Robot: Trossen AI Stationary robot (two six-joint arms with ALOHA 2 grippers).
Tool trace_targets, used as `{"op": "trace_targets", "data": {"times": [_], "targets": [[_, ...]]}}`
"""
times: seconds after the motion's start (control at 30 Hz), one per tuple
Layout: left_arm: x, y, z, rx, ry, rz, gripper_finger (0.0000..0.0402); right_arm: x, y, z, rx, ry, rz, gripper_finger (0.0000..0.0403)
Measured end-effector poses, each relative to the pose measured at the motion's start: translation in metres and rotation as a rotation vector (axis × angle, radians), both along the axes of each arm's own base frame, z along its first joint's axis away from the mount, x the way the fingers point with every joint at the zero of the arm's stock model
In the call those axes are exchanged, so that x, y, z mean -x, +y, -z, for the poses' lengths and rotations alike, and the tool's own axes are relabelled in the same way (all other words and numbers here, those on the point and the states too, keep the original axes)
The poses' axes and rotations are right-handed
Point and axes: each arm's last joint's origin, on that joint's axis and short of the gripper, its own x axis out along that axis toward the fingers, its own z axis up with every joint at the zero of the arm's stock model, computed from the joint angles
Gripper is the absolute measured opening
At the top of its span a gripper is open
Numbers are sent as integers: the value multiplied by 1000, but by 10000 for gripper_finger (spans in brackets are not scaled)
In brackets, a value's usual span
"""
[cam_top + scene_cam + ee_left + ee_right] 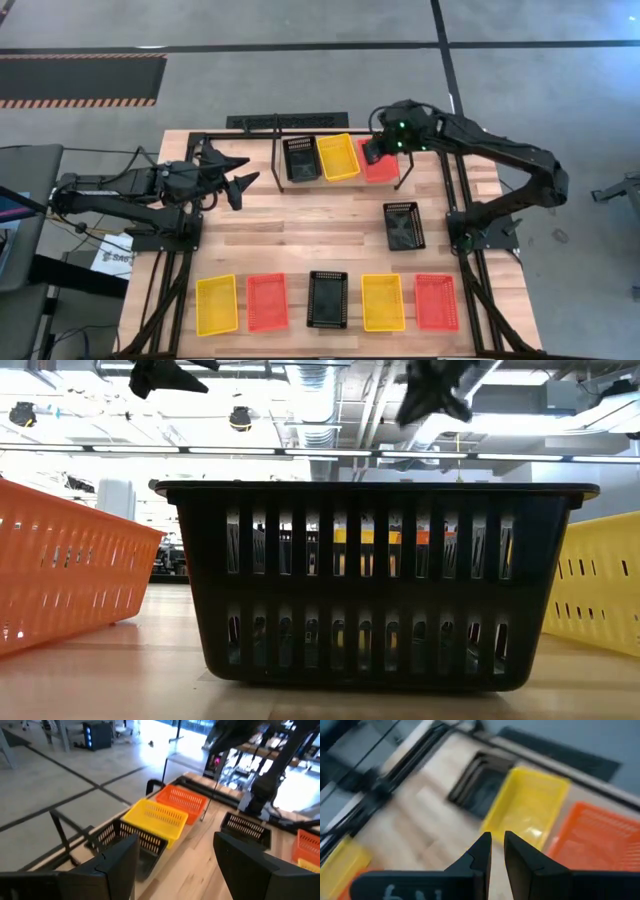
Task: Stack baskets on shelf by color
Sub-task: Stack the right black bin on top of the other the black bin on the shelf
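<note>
**Three baskets on the shelf, six on the bench**

We see the low black metal-rod shelf holding one black, one yellow and one red-orange mesh basket. Our right tool, fingers nearly pressed together and empty, partly hides the red-orange one. Our left tool hangs spread beside the shelf. A lone black basket sits mid-bench; five more line the front edge.

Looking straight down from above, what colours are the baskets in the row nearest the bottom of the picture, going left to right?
Yellow basket → red basket → black basket → second yellow basket → second red basket.
</note>
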Motion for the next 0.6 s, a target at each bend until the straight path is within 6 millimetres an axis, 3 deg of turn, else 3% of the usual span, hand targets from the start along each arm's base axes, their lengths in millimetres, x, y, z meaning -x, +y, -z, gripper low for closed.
{"op": "trace_targets", "data": {"times": [0.1,0.23,0.43,0.6], "targets": [[1,0,4,33,27,-5,242,1,25,-10,-27,46,-90,71],[2,0,5,47,30,-10,242,11,55,-1,-146,217,-103,71],[1,0,4,42,20,-8,242,40,91,19,-236,565,149,71],[1,0,4,40,21,-7,242,53,116,33,-290,525,262,71]]}}
